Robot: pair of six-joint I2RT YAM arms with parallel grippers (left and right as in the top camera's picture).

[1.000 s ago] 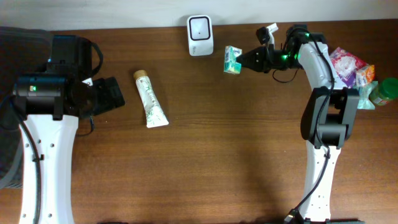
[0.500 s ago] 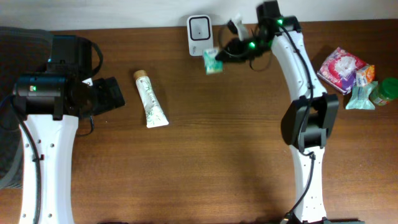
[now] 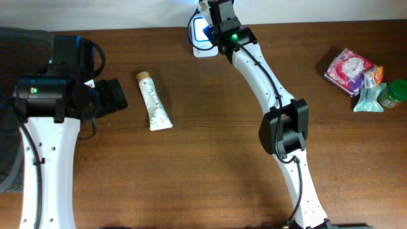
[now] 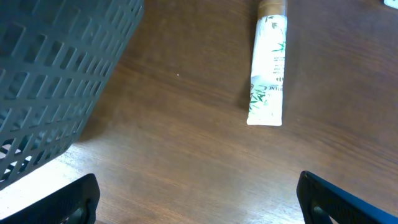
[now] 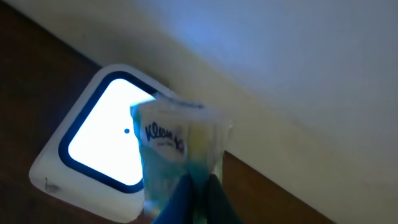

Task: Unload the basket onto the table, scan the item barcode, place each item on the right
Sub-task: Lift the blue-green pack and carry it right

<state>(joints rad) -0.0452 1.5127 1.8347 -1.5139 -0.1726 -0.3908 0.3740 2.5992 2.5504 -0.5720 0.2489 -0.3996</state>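
My right gripper (image 5: 198,182) is shut on a small teal tissue pack (image 5: 177,146) with blue lettering. It holds the pack up just in front of the white barcode scanner (image 5: 93,158), whose window glows bright blue-white. In the overhead view the right wrist covers the scanner (image 3: 198,33) at the table's back edge, and the pack is hidden there. My left gripper (image 4: 199,196) stands open at the far left, its fingers (image 4: 74,200) wide apart over bare wood, nothing between them.
A white toothpaste tube (image 3: 153,102) with a brown cap lies near the left gripper (image 3: 116,95). A dark mesh basket (image 4: 56,74) stands at the left. At the far right are a pink packet (image 3: 348,67), a teal packet (image 3: 367,97) and a green jar (image 3: 395,93).
The right arm swung left along the back edge, carrying the tissue pack to the scanner, which now glows. The left arm stayed still.
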